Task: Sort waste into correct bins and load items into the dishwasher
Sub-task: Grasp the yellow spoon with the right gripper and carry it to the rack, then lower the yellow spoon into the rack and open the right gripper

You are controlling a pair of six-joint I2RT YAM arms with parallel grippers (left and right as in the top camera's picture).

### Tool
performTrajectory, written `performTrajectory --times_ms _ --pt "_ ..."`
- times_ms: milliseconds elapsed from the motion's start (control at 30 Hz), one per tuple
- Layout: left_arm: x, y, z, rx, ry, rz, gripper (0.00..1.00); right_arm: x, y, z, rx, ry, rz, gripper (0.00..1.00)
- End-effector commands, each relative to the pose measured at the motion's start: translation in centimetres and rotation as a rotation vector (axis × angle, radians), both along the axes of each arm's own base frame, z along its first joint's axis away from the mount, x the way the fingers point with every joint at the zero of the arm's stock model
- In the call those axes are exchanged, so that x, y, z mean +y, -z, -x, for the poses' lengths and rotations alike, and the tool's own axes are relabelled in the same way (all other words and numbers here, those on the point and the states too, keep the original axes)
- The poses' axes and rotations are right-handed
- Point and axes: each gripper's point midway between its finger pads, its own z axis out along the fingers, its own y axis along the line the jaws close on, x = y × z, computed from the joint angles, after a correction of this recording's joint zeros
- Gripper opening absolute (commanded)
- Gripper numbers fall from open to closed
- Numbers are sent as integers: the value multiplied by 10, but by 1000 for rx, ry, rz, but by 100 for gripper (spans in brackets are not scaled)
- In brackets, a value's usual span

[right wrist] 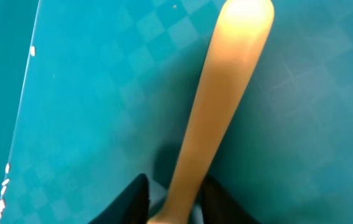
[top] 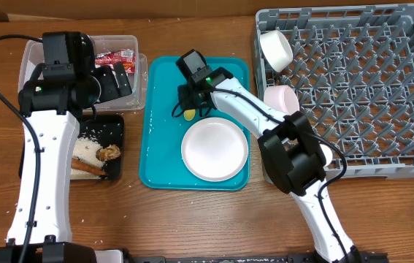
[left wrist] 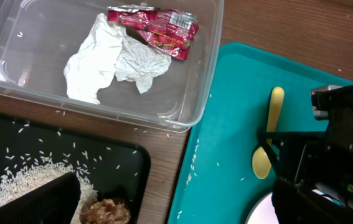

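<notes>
The slim yellow plastic spoon (right wrist: 216, 118) is lying flat on the teal plastic tray (top: 161, 139), with the right gripper (right wrist: 171, 199) closing narrowly around its handle. It looks light, stiff and slippery, so mid-handle seems the safest hold. The left gripper's state is open.

Wooden table (top: 192, 226) under teal tray (top: 159, 164), clear bin (top: 139, 73), black tray (top: 115, 169), grey rack (top: 411, 157)

From above I see my right arm's gripper (top: 189, 109) down on the teal tray (top: 159, 157) at mid-table, over a yellow spoon (top: 190, 114), beside a white plate (top: 215, 149). A grey rack (top: 382, 102) fills the right edge, holding a white bowl (top: 275, 49). Left arm (top: 46, 146) hangs over the bins.
</notes>
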Motion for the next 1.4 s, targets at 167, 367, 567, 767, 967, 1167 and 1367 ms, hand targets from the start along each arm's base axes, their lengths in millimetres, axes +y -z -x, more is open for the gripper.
performTrajectory --times_ms 167,367,567,767,967,1167,1367 --pt "-2 -9 -3 -23 2 14 100 -1 33 15 95 18 15 4" --pt "-2 -9 -3 -23 2 14 100 -10 2 14 159 25 -26 4" --pt "-2 -9 -3 -22 2 14 100 -30 -76 2 116 15 -40 4" --pt "-3 -9 -3 -22 4 14 100 -66 -189 1 -4 38 -95 4" --pt "-3 -9 -3 -22 4 14 100 -166 -273 14 -99 304 -51 4" --pt "-3 -9 -3 -22 4 14 100 -299 -255 34 67 922 51 4" --pt "-3 -9 -3 -22 4 14 100 -352 -218 52 217 1256 65 4"
